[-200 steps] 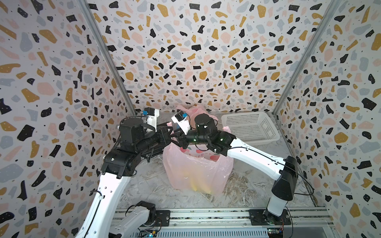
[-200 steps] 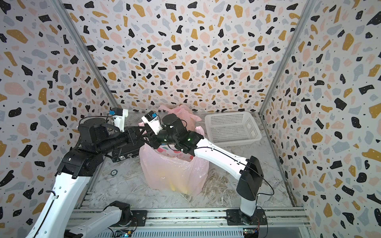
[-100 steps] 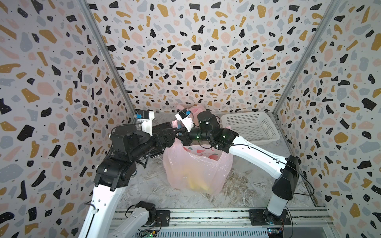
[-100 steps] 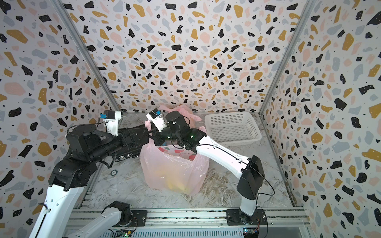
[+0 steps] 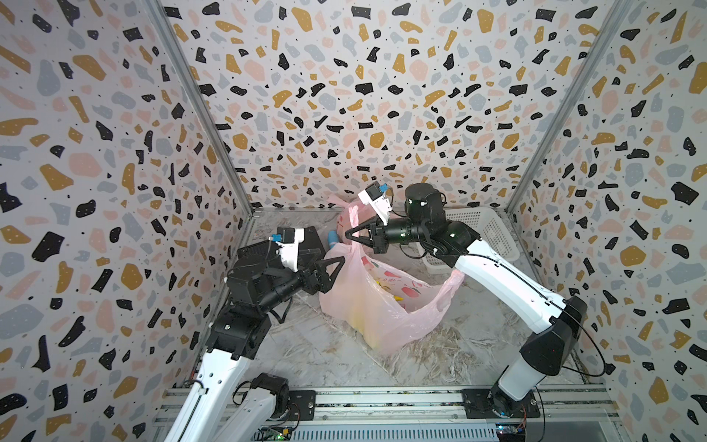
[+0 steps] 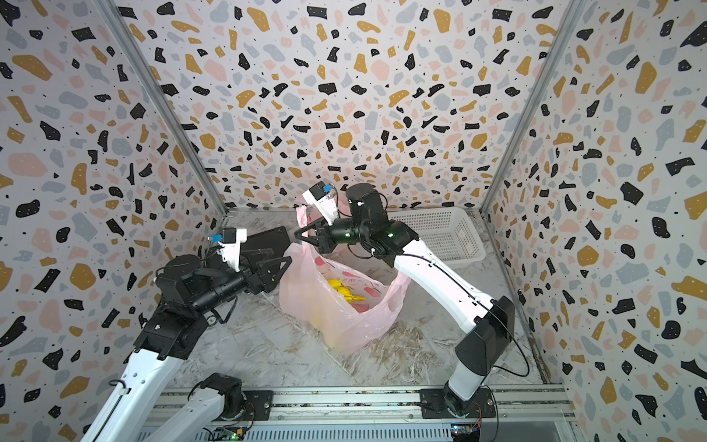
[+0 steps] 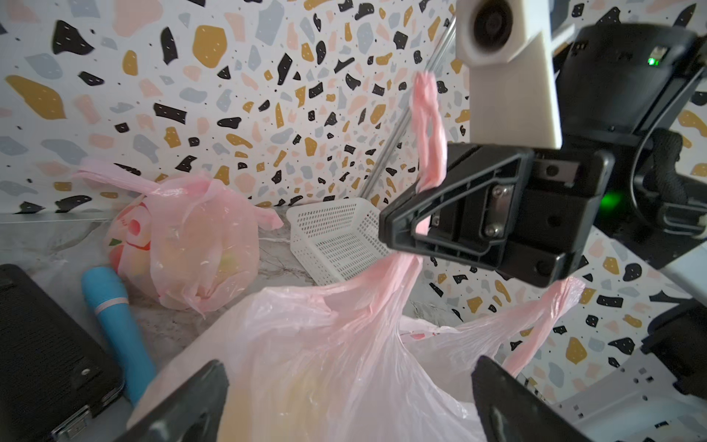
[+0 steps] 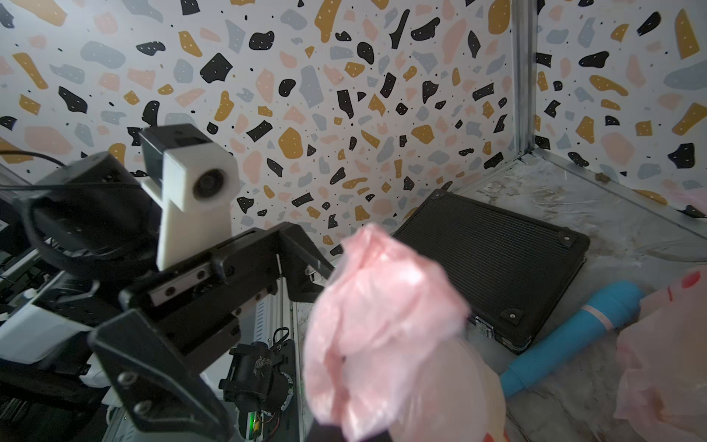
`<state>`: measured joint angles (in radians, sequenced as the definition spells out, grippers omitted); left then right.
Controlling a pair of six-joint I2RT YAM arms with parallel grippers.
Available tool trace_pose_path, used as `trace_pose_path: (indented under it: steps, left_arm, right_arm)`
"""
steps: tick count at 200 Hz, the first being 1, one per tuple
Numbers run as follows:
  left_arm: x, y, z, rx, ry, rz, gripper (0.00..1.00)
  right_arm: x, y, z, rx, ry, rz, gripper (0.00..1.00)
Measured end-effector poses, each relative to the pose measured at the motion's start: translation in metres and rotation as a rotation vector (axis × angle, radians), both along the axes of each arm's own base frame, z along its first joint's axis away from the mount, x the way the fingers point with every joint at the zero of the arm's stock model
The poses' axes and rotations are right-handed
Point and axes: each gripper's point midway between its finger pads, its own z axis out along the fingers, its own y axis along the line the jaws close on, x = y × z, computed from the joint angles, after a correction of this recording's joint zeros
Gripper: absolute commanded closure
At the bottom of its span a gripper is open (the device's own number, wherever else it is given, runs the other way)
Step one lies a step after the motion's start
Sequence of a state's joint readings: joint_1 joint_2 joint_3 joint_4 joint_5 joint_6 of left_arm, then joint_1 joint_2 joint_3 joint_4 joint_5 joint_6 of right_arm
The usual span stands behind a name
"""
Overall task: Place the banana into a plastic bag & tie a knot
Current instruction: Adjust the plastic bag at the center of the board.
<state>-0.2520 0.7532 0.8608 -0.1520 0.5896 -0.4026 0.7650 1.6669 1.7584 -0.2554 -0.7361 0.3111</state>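
Tabletop (image 5: 325,352) of marbled sheet carries all items. Plastic bag (image 5: 377,306) — pink, translucent, mouth open and unknotted — stands near the centre, between the two arms. White basket (image 5: 493,229) sits in the far right corner and black case (image 8: 489,260) at the far left. A second pink bag (image 7: 191,237), tied off, lies by the back wall. Left gripper (image 7: 350,361) has its jaws spread fully wide and grasps nothing; the bag's near wall bulges between its fingers, and contact cannot be determined. Right gripper (image 5: 350,235) is clamped tight on one bag handle (image 7: 426,126), holding it raised above the mouth — the other handle (image 7: 551,310) droops free. Banana (image 6: 340,289) lies inside the bag, showing yellow through the mouth. Blue cylinder (image 7: 114,317) lies on the table between the case and the tied bag.
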Motion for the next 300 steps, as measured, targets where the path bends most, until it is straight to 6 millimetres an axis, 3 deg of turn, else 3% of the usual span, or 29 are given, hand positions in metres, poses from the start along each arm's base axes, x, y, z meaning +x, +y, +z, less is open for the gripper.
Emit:
trace_pose_path:
  steps: [67, 120, 156, 233, 256, 280, 292, 300]
  left_arm:
    - [-0.004, -0.026, 0.006, 0.115, -0.251, -0.214, 0.01]
    - [0.007, -0.042, -0.003, 0.165, -0.293, -0.343, 0.01]
    - [0.007, -0.053, 0.001, 0.139, -0.314, -0.452, 0.01]
    - [0.014, -0.049, 0.007, 0.122, -0.339, -0.511, 0.00]
    - [0.020, -0.052, 0.011, 0.098, -0.342, -0.520, 0.05]
    - [0.029, -0.055, 0.012, 0.070, -0.327, -0.521, 0.17]
    - [0.032, -0.057, 0.012, 0.064, -0.318, -0.510, 0.30]
    - [0.034, -0.059, 0.013, 0.061, -0.317, -0.501, 0.45]
  right_arm:
    - [-0.014, -0.001, 0.009, 0.023, 0.042, 0.101, 1.00]
    - [-0.021, 0.003, 0.024, 0.049, 0.045, 0.173, 1.00]
    - [-0.021, 0.007, 0.018, 0.033, 0.078, 0.201, 1.00]
    - [-0.016, 0.011, 0.008, 0.014, 0.113, 0.210, 1.00]
    - [-0.015, 0.010, 0.009, 0.014, 0.118, 0.209, 1.00]
    - [-0.013, 0.011, 0.008, 0.016, 0.131, 0.207, 1.00]
    - [-0.011, 0.014, 0.009, 0.020, 0.135, 0.208, 1.00]
    - [-0.010, 0.015, 0.009, 0.023, 0.138, 0.209, 1.00]
